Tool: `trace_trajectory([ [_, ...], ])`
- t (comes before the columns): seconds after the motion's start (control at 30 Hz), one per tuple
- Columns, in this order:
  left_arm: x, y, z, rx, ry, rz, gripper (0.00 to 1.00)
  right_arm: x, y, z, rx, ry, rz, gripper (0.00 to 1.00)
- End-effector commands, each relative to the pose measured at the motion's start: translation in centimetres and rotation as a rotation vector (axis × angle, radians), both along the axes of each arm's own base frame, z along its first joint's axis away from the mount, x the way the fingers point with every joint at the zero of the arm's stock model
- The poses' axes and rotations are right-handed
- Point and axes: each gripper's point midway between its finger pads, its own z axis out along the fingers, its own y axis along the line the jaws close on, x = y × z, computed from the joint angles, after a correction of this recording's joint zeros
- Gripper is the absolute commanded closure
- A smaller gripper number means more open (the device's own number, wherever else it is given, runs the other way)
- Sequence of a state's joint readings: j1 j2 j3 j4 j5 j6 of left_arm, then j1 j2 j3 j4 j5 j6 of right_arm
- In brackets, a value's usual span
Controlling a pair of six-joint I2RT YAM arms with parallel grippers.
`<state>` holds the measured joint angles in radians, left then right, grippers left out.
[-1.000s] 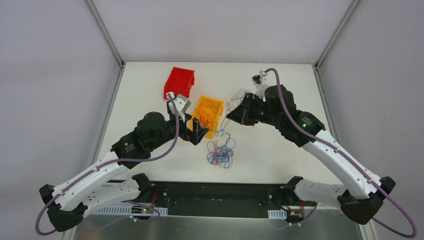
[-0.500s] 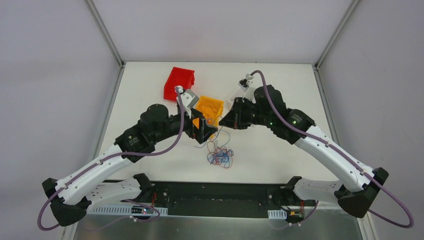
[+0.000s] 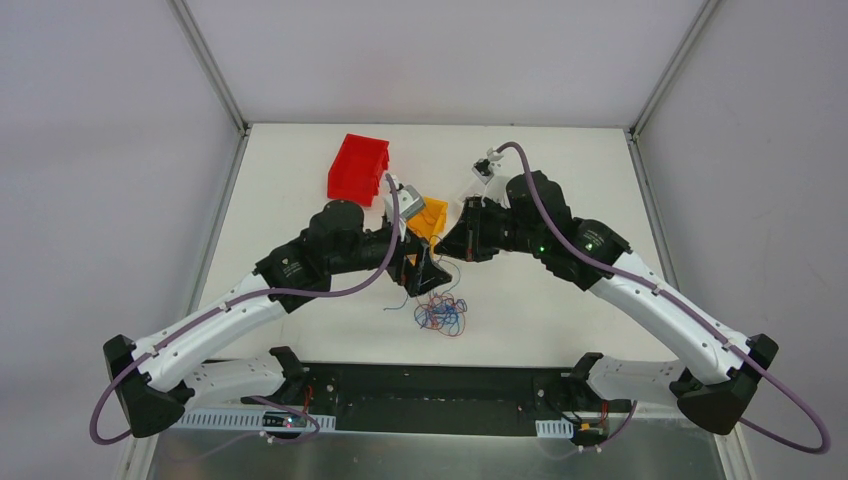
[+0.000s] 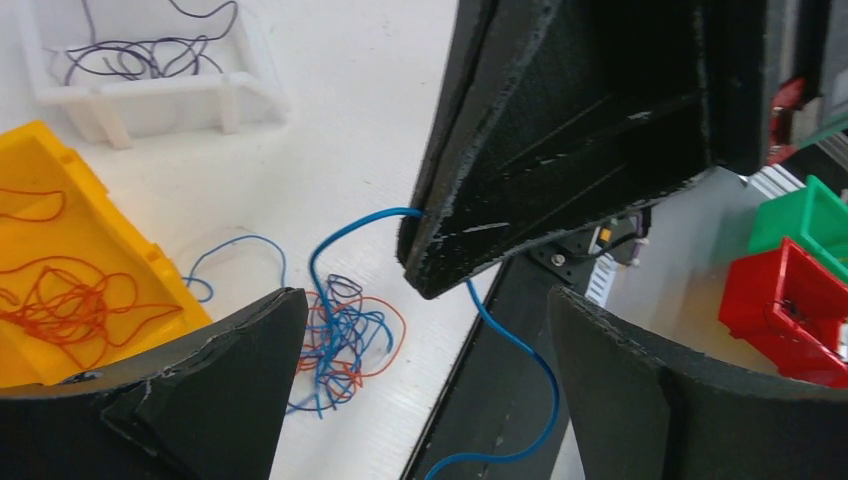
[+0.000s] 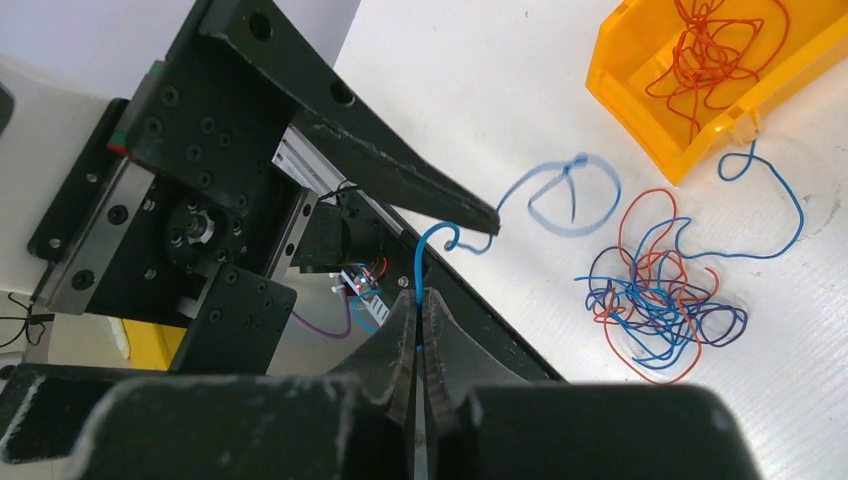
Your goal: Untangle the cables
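Note:
The cables lie as a knotted tangle (image 3: 440, 312) of blue, orange and dark strands on the white table, also in the left wrist view (image 4: 340, 335) and right wrist view (image 5: 655, 295). My right gripper (image 5: 417, 300) is shut on one blue cable (image 5: 418, 262) raised above the table. That blue cable (image 4: 520, 350) hangs from the right gripper's fingers (image 4: 560, 150) and passes between my left gripper's (image 4: 425, 305) wide-open jaws without touching them. In the top view the left gripper (image 3: 425, 272) and right gripper (image 3: 445, 248) meet just above the tangle.
A yellow bin (image 3: 430, 212) holding orange cables (image 4: 70, 300) sits behind the grippers, a red bin (image 3: 358, 165) further back left. A white bin (image 4: 150, 75) holds dark cables. A loose blue loop (image 5: 565, 195) lies by the yellow bin. Beyond the table's near edge stand green and red bins (image 4: 800, 290).
My left arm has swung right and slightly back until its open jaws stand around the blue cable. The right gripper shifted slightly left, still shut.

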<state>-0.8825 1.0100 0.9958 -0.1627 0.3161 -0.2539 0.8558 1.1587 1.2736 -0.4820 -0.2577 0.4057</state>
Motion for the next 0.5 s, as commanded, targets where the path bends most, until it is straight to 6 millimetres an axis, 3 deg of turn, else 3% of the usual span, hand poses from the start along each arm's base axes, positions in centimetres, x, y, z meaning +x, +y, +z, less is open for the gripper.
trace_trajectory([
  [0.0,-1.9,-1.2,3.4,-0.108,-0.009,-0.117,0.12,-0.3,0.1,3.2,0.068,-0.079,0.019,1.00],
  [0.33,-0.7,0.4,1.8,-0.072,-0.017,-0.004,0.96,0.1,0.2,3.1,0.067,-0.092,0.009,1.00],
  [0.37,-0.2,0.6,1.4,-0.058,-0.014,0.030,1.00,0.2,0.2,2.9,0.067,-0.091,0.007,0.95],
  [0.4,0.4,1.0,1.3,-0.042,-0.015,0.065,1.00,0.3,0.1,2.8,0.064,-0.092,-0.003,0.83],
  [0.47,1.6,1.7,0.4,0.006,-0.011,0.139,1.00,0.8,-0.3,2.5,0.055,-0.101,-0.037,0.50],
])
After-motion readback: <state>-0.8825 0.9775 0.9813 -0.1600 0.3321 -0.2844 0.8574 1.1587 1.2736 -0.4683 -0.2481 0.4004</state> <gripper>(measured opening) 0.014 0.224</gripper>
